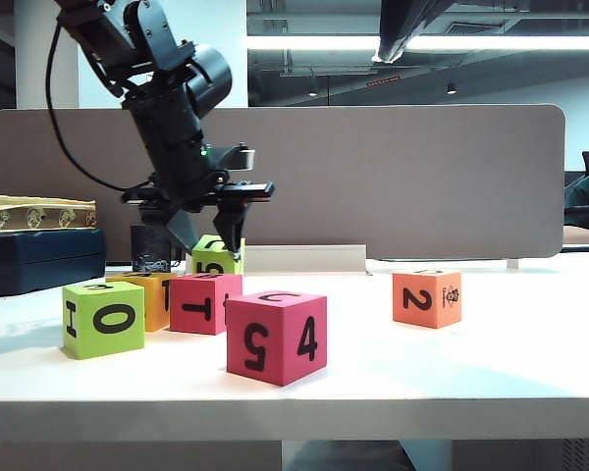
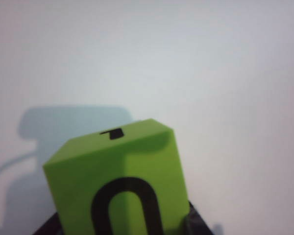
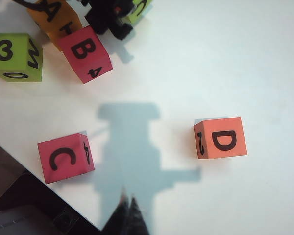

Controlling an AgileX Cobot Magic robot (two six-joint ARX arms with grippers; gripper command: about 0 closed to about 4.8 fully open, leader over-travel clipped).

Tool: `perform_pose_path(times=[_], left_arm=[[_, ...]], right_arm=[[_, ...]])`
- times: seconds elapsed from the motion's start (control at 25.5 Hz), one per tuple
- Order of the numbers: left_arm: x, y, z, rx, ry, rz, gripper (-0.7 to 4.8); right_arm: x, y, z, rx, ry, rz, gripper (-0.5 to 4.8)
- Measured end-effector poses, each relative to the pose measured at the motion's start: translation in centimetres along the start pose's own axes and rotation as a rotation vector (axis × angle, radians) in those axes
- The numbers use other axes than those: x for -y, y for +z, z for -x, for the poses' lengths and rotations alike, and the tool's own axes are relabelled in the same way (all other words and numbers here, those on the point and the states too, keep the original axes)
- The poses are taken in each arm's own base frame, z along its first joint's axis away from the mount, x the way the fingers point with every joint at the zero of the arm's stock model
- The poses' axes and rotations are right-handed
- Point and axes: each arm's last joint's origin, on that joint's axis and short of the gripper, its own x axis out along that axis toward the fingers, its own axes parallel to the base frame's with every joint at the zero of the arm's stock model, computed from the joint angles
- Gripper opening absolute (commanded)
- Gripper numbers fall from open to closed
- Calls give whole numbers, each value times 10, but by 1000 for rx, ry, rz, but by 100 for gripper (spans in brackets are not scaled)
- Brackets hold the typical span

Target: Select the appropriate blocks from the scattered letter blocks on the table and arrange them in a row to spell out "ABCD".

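Note:
My left gripper point(image 1: 208, 234) is shut on a lime green cube point(image 1: 216, 257) behind the cluster of letter blocks. In the left wrist view this lime cube point(image 2: 120, 176) fills the space between the dark fingers point(image 2: 196, 221), above the arm's shadow on the table. In front stand the lime 0 cube point(image 1: 103, 318), a yellow-orange cube point(image 1: 153, 294), the red T cube point(image 1: 204, 302), the red 5/4 cube point(image 1: 275, 337) and, apart to the right, the orange 2 cube point(image 1: 427, 297). My right gripper point(image 3: 127, 211) is shut and empty above the white table point(image 3: 264, 63), between the red C cube point(image 3: 66, 157) and the orange D cube point(image 3: 220, 137).
A grey divider panel point(image 1: 402, 177) runs behind the table. A dark box point(image 1: 39, 257) with a patterned box on top sits at the far left, and a small black cup point(image 1: 149, 249) behind the blocks. The table's front edge point(image 1: 294, 420) is close to the red 5/4 cube.

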Motion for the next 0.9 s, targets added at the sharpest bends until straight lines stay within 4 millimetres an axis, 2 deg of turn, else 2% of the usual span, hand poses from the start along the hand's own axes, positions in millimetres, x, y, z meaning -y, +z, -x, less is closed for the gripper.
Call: perform_pose_path(times=[0.2, 0.27, 0.31, 0.35, 0.75, 0.9], left_arm=[[-19, 2, -3, 3, -10, 18, 258], [-23, 2, -5, 6, -19, 24, 311], [-25, 2, -5, 5, -22, 27, 368], [-25, 2, -6, 9, -28, 28, 377], [-26, 6, -6, 49, -39, 9, 377], [-25, 5, 6, 21, -72, 7, 376]], right_arm=[[0, 0, 0, 0, 0, 0, -1], [0, 0, 0, 0, 0, 0, -1], [0, 0, 0, 0, 0, 0, -1], [0, 0, 0, 0, 0, 0, -1], [0, 0, 0, -1, 1, 1, -1], [0, -1, 0, -8, 1, 2, -2]])
